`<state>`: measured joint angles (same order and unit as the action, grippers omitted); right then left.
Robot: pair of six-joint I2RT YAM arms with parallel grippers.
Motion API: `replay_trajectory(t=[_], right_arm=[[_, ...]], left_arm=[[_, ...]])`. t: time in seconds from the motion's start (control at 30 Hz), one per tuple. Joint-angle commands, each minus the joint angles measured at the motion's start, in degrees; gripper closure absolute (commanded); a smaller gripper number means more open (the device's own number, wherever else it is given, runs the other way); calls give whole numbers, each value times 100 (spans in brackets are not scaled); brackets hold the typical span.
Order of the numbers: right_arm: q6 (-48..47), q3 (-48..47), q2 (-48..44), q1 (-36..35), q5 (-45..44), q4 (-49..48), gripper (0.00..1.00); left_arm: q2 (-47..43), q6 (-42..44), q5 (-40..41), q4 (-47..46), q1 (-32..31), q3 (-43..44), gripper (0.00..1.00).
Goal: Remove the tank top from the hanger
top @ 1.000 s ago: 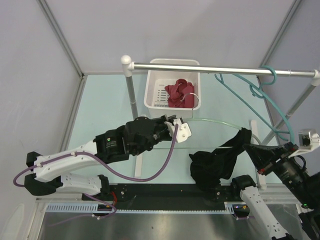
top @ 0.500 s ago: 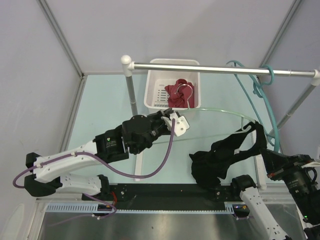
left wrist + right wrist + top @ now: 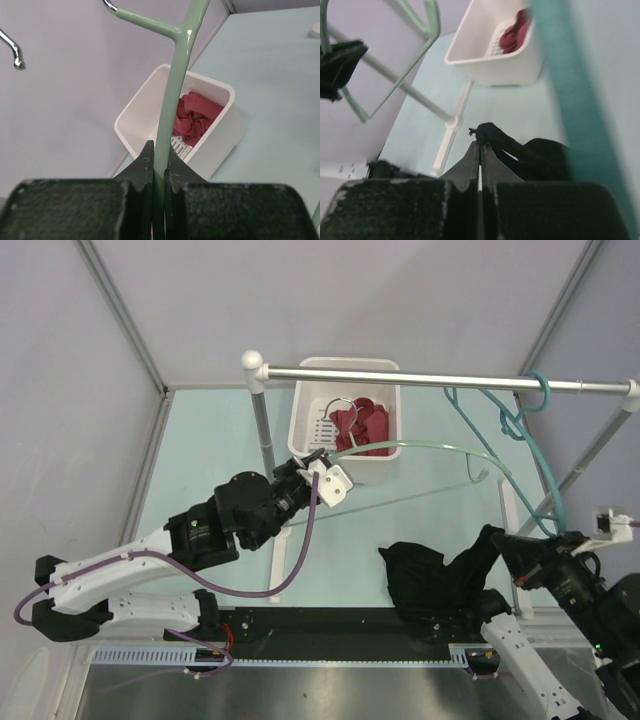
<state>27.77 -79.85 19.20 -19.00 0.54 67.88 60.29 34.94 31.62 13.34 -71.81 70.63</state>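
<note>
Left gripper, overhead view: clamped on the pale green hanger close to its neck, holding it up in front of the white basket, the hanger's metal hook above the red cloth.
Right gripper, overhead view: pinched on 1 strap of the black tank top, near the table's right side.
Tank top, overhead view: slumped in a heap on the table near its front edge, well apart from the hanger's arc and apparently free of it.
Rail, overhead view: teal hangers hook over its right end, beyond the right arm.
Left wrist view: the 2 fingers squeeze flat against the hanger's stem, no gap showing; the basket and red cloth sit beyond.
Right wrist view: the jaws are closed with a bunched black strap end caught at their tips; the rest of the garment trails to the right, and a blurred teal bar crosses the foreground.
Handling: the garment looks light, limp and stretchy, apt to snag. A deep pinch on bunched strap or shoulder fabric should hold best, since 1 thin strap could slip.
Hanger: stiff and smooth, best gripped at the neck.
</note>
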Motion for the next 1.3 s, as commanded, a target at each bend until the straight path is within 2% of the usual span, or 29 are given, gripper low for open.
replay_trajectory(t=[0.0, 0.03, 0.07, 0.13, 0.17, 0.27, 0.37, 0.57, 0.73, 0.87, 0.97, 1.0, 1.1, 1.27], right_arm=[[-473, 32, 557, 168, 1606, -653, 100], [-544, -21, 654, 213, 1729, -531, 100], [-614, -82, 803, 239, 1792, -460, 94], [-843, -363, 936, 257, 1889, -180, 74], [-913, -460, 971, 257, 1871, -74, 53], [-1124, -899, 1050, 231, 1889, 287, 28], [-1291, -1365, 1226, 178, 2047, 708, 18], [-1038, -2832, 1683, -24, 1986, 1350, 8], [-650, -3457, 1815, -419, 1784, 1387, 1], [-414, -3204, 1754, -955, 1520, 1132, 0], [-228, -2651, 1657, -1430, 1940, 772, 0], [-219, -2467, 1631, -1500, 2098, 719, 0], [-263, -2132, 1631, -1475, 2397, 858, 0], [-421, -1762, 1543, -1203, 3030, 841, 15]], left_arm=[[-202, -189, -120, -446, 44, 188, 100], [-185, -189, -121, -455, 36, 179, 100], [-141, -180, -121, -464, 36, 179, 100], [-106, -163, -112, -412, 36, 205, 100], [-97, -163, -103, -368, 36, 214, 100], [-184, -163, -129, -192, 36, 223, 100], [-395, -49, -287, -148, 36, 100, 100], [-799, 617, -1350, -174, 36, -286, 100], [-870, 962, -1860, 10, 36, -375, 100], [-888, 831, -2589, 221, 36, -287, 100], [-721, 690, -3143, 344, 36, -68, 100], [-529, 646, -3492, 362, 27, 81, 100], [-90, 549, -3680, 388, -52, 354, 100], [421, 585, -3522, 371, -316, 715, 100]])
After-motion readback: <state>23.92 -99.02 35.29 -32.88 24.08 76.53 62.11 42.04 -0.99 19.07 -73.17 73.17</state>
